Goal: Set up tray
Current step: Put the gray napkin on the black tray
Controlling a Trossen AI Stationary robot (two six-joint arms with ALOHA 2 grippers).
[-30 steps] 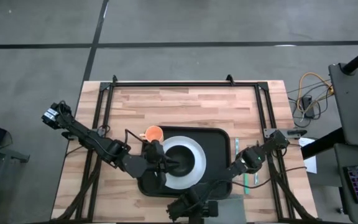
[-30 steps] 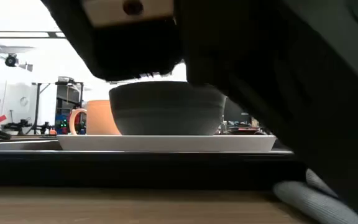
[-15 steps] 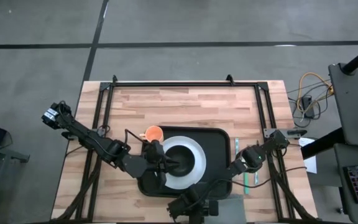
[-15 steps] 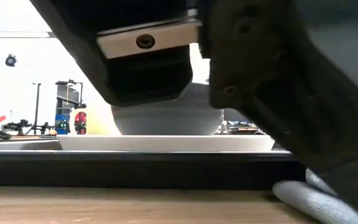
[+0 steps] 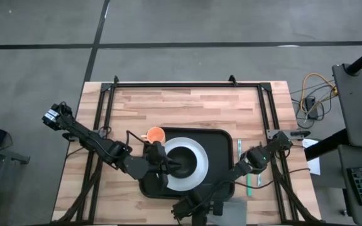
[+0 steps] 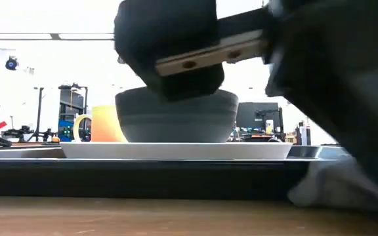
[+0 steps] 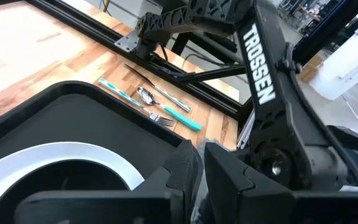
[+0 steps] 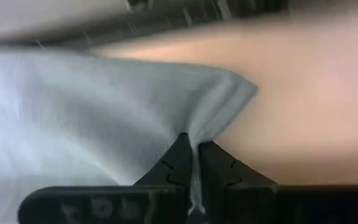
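From above, you have the black tray (image 5: 222,157) lying on the wooden bench (image 5: 187,107), toward its near edge and a little right of centre, with a white plate (image 5: 197,166) resting on the middle of the tray and an orange cup (image 5: 155,134) on the tray's far-left corner. Your left gripper (image 5: 176,166) reaches in over the plate where a dark bowl sits, though from this height you cannot tell how its fingers stand. Your right gripper (image 5: 217,208) is down at the near edge of the bench, right at a grey napkin (image 5: 234,210) lying just outside the tray's near rim, and cutlery with teal handles (image 5: 249,182) lies on the bench along the tray's right side. At bench level you see the tray's dark rim (image 6: 143,176) running across, the plate (image 6: 176,151) on it, a grey bowl (image 6: 176,121) standing on the plate, the cup (image 6: 104,124) behind, and the napkin (image 6: 333,190) at the right. In the left wrist view the left fingers (image 7: 185,171) are pressed almost together over the tray (image 7: 73,118), the plate's (image 7: 61,162) rim below them and the cutlery (image 7: 160,106) beyond. In the right wrist view the right fingers (image 8: 180,158) are closed, pinching a fold of the napkin (image 8: 86,106) on the bench.
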